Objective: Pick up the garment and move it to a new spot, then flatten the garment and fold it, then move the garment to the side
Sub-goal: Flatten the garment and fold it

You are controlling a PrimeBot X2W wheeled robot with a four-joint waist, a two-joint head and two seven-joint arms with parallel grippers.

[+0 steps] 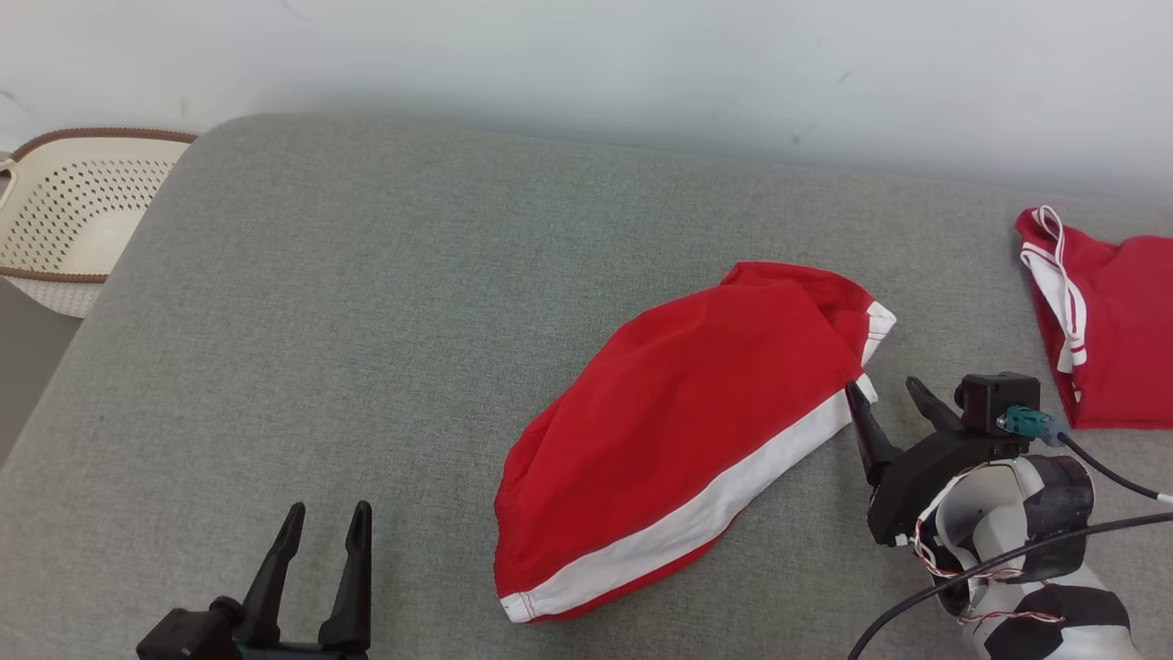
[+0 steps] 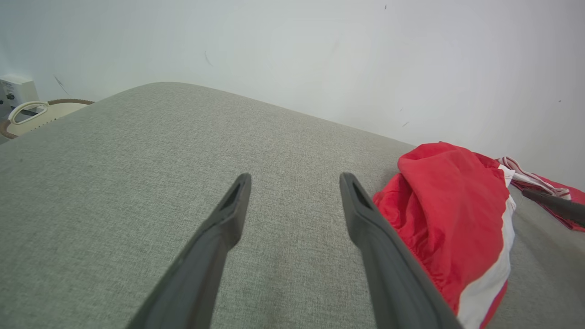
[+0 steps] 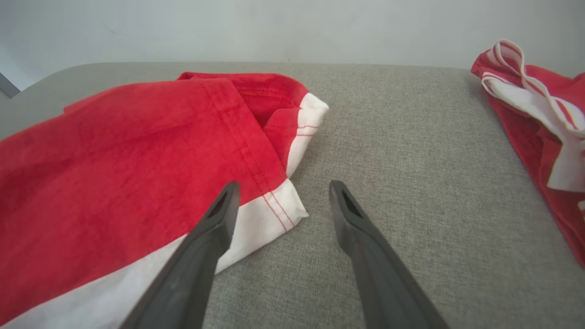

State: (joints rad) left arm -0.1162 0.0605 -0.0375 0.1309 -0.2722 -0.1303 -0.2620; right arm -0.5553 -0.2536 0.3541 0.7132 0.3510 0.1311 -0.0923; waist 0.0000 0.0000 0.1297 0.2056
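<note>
Basket [image 1: 69, 220]: cream, perforated, brown rim, off the cushion's edge, well to the left of the left gripper [image 1: 330, 506] and far ahead of it. Left gripper: fingers spread, nothing between them, pointing ahead over bare grey cushion [image 1: 367, 302]. Garment [image 1: 678, 431]: red with a white band along one edge, lying loosely bunched and partly doubled over on the cushion between the two grippers. It sits ahead of the left gripper and to its right, apart from it; in the left wrist view its gathered red edge shows just past the right finger. Right gripper [image 1: 882, 385]: fingers spread, pinching nothing, tips low at the garment's near right corner. In the right wrist view its left finger lies over the white band at the stitched hem corner, and its right finger is over bare cushion just beside that corner. Contact between the left finger and the cloth: cannot tell. Second garment [image 1: 1118, 330]: red with white striped trim, folded, ahead of the right gripper and to its right, well apart from it and from the first garment, running off the picture's edge near the pale wall [image 1: 641, 64].
</note>
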